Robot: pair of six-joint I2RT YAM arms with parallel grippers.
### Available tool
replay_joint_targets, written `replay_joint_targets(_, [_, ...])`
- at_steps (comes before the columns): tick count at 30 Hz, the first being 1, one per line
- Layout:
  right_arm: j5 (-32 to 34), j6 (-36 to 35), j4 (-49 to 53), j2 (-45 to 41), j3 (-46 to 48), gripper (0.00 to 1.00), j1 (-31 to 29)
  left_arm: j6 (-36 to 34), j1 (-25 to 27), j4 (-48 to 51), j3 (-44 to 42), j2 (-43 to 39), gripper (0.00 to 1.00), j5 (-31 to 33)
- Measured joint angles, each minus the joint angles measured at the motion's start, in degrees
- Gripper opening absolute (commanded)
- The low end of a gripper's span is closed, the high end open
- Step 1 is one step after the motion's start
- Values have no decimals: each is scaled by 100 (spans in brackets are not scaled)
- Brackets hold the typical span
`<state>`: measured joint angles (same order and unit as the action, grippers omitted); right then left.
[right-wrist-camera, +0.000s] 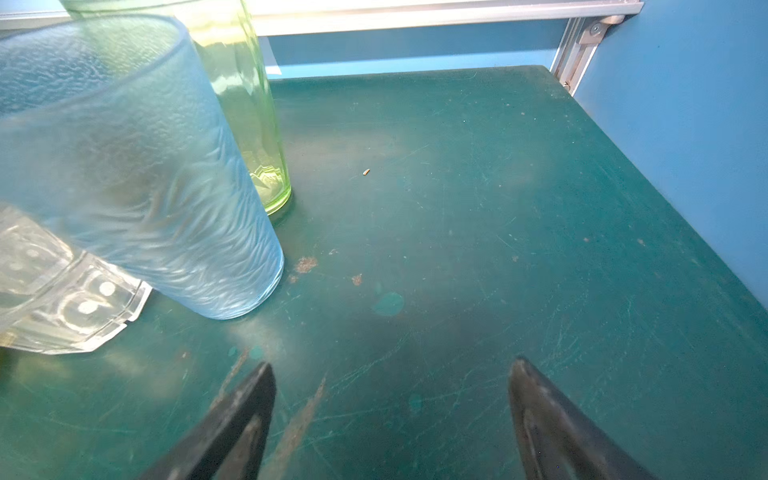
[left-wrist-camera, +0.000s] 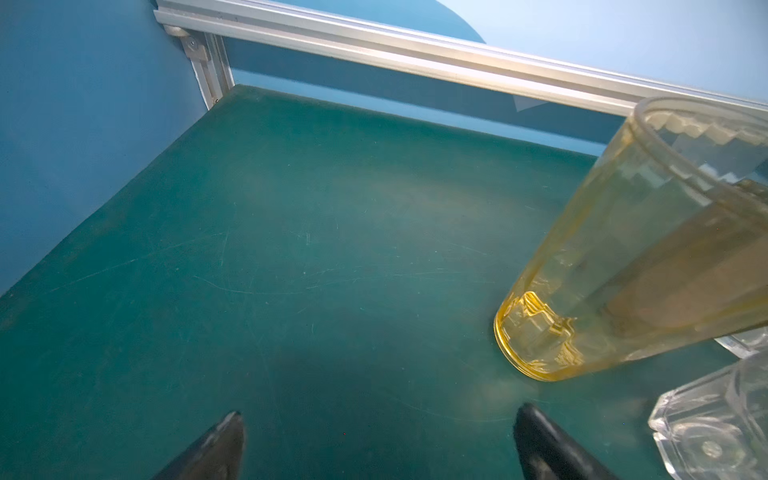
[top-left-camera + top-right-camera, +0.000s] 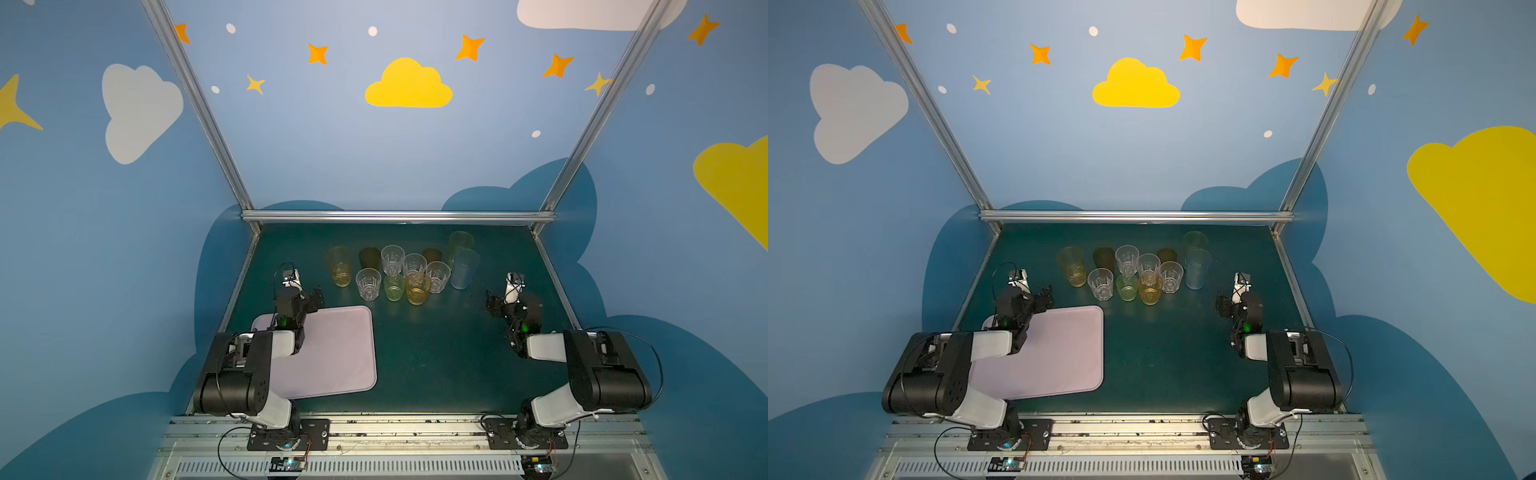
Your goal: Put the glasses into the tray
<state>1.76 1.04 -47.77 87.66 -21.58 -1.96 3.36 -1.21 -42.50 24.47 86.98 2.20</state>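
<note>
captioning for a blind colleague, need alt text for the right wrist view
The right hand, open and empty, hovers over the dark green tabletop. Nearby stand a tall frosted blue tumbler, a tall translucent green tumbler behind it, and a short clear faceted glass.

Left hand (image 2: 380,411) spread wide above green table (image 2: 291,249); yellow glass (image 2: 602,270) stands near — clear glass (image 2: 715,424) beside it.

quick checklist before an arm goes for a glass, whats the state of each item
1. left gripper open, empty: ok
2. right gripper open, empty: ok
3. yellow tumbler upright, its left side free: ok
4. blue tumbler upright: ok
5. blue tumbler apart from tall green tumbler and clear faceted glass: cannot tell
6. tray visible part free of glasses: ok
</note>
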Motion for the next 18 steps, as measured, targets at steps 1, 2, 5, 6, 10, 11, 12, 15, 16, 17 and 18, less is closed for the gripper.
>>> replay_joint_targets(1, [0,0,0,0,0,87,0,0,0,0,0,0,100,2])
replay_joint_targets(2, [7,0,0,0,0,87,-2,0,0,0,0,0,100,2])
replay_joint_targets(5, [33,-2,0,0,0,87,-35,0,0,0,0,0,100,0])
replay_joint_targets(6, [35,-2,2,0,0,87,-44,0,0,0,0,0,100,0])
replay_joint_targets(10, [7,2,0,0,0,87,-7,0,-2,0,0,0,100,-2])
replay_joint_targets(11, [-24,4,0,0,0,87,7,0,-2,0,0,0,100,-4])
replay_joint_targets(12, [-52,7,0,0,0,87,28,0,-2,0,0,0,100,-11])
replay_joint_targets(15, [-92,9,0,0,0,87,52,0,-2,0,0,0,100,-24])
replay_joint_targets(16, [-87,11,0,0,0,87,50,0,-2,0,0,0,100,-24])
replay_joint_targets(17, [-79,7,0,0,0,87,44,0,-2,0,0,0,100,-24])
replay_joint_targets(18, [-66,4,2,0,0,87,33,0,-2,2,0,0,100,-26])
